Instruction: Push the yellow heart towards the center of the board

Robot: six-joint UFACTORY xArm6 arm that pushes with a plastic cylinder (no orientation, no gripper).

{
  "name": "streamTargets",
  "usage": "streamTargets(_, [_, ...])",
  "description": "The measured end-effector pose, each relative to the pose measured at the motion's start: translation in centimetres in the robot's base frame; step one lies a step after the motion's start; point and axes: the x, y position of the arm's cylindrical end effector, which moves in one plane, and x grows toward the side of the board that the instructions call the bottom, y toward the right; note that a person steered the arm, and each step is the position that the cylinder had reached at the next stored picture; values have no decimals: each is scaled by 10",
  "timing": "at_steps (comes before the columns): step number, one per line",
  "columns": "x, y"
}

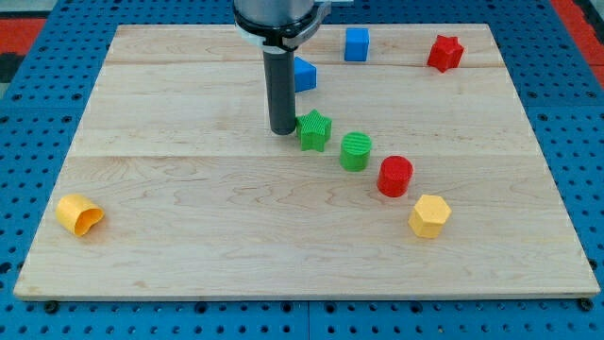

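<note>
A: Starting at the view's left, what lies on the counter [189, 236]?

B: The yellow heart [78, 214], alone near the bottom-left corner, well apart from the green star [314, 130], which I'll use as the landmark.

A: And the end effector?

B: It is a plain rod with no jaws, so there is nothing to open or close. My tip [282, 131] rests on the wood just left of the green star, nearly touching it.

A: Further right?

B: A blue block [304, 74], partly hidden behind the rod, sits above the star; a blue cube [356, 44] is higher still. Down-right of the star run the green cylinder [356, 151], the red cylinder [395, 177] and the yellow hexagon [429, 215]. The red star [444, 53] lies far up-right.
</note>
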Motion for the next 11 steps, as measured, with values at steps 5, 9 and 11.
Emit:
streamTargets(5, [216,-142])
streamTargets(9, [169,-265])
streamTargets(11, [153,-254])
